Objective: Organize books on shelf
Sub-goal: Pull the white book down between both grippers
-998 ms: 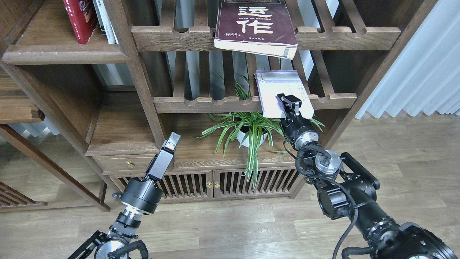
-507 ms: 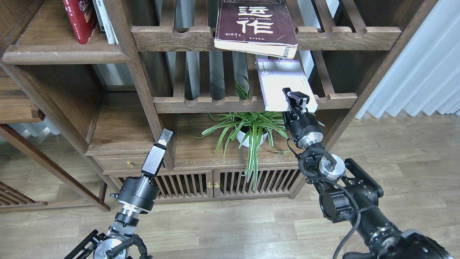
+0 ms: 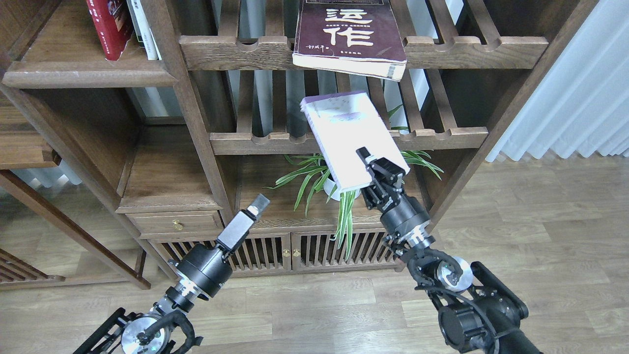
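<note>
My right gripper (image 3: pixel 377 169) is shut on the near edge of the pale white-lavender book (image 3: pixel 346 140) and holds it tilted in the air in front of the lower slatted rack. The large maroon book (image 3: pixel 349 37) with white Chinese characters lies on the upper slatted rack, overhanging its front rail. The red book (image 3: pixel 109 27) stands upright on the solid dark-brown shelf (image 3: pixel 83 73) at the upper left. My left gripper (image 3: pixel 256 206) is low at the left, in front of the cabinet; seen edge-on, its fingers look together and it holds nothing.
Thin white-spined books (image 3: pixel 143 27) stand beside the red book. A potted spider plant (image 3: pixel 339 179) sits below the lower slatted rack (image 3: pixel 275 142), under the held book. A low cabinet with a drawer (image 3: pixel 177 223) and slatted doors stands underneath. A white curtain (image 3: pixel 580 83) hangs at the right.
My right gripper has pulled the pale book off the lower slatted rack, toward me and to the left. My left gripper has swung to the right and lower.
</note>
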